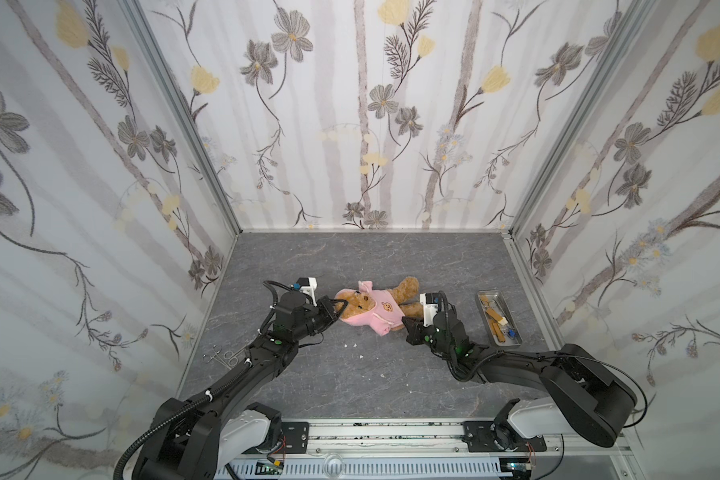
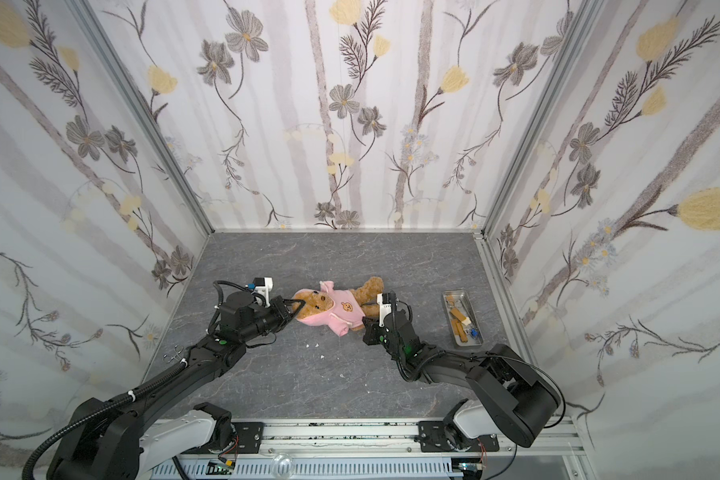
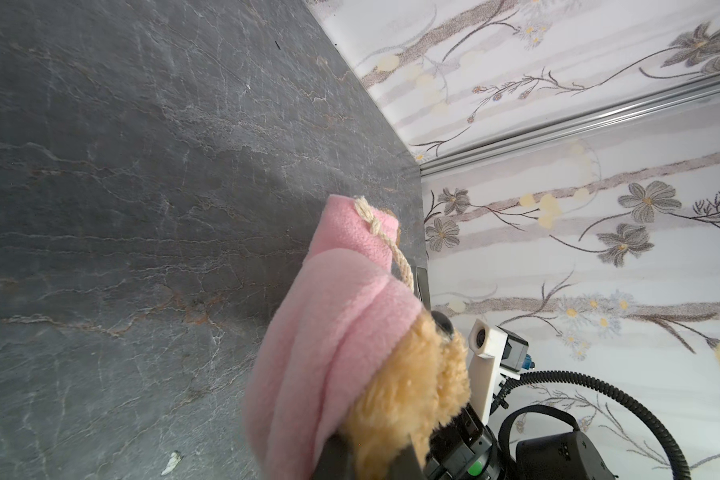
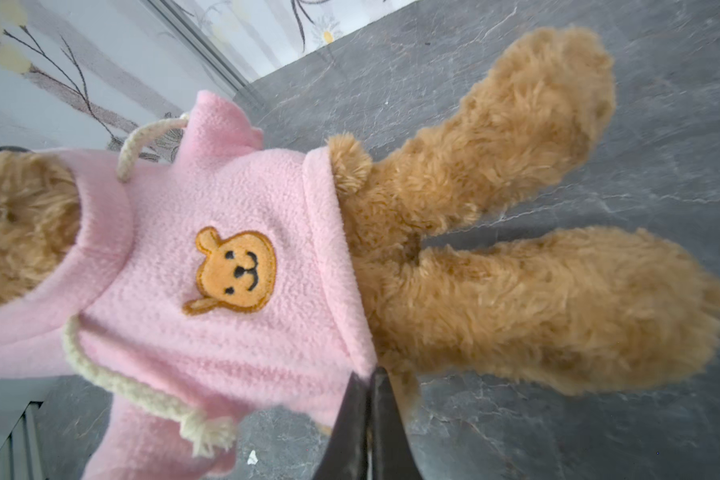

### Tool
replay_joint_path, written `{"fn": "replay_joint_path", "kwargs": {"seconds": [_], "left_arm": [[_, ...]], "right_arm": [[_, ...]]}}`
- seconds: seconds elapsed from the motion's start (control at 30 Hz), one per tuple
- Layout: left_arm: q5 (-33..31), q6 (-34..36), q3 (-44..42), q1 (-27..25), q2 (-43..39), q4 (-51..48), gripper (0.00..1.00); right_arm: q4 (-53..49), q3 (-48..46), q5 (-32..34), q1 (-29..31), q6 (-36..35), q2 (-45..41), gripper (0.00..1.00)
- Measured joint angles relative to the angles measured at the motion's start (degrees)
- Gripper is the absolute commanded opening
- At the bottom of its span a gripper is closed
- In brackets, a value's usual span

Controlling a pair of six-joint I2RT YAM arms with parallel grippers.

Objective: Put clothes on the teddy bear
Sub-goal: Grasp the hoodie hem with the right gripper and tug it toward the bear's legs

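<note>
Two extras flank the teddy bear (image 1: 406, 289) in pink hoodie (image 1: 374, 316) — tray (image 1: 511, 316), forceps (image 1: 219, 356).

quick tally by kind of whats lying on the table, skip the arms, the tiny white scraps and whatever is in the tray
teddy bear: 1
pink hoodie: 1
metal tray: 1
scissor-like tool: 1
total: 4

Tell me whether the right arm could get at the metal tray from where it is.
Probably yes. The metal tray lies just beside the right hand with nothing between them; the hand, shut at the hem of the pink hoodie, would need to swing over.
</note>
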Motion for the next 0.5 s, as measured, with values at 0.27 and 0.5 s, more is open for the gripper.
{"fn": "replay_joint_path", "kwargs": {"seconds": [0.27,0.5], "left_arm": [[3.1,-4.46,-0.28,2.8,-1.05,-0.98,0.0],[0.44,-8.13,-0.46,4.33,-1.55,2.14,0.0]], "right_arm": [[-0.39,-3.21,8.11,-0.9,-0.02,-1.4,0.0],[-8.0,-5.05,18.86,-1.92,-2.01,-1.73,0.0]]}}
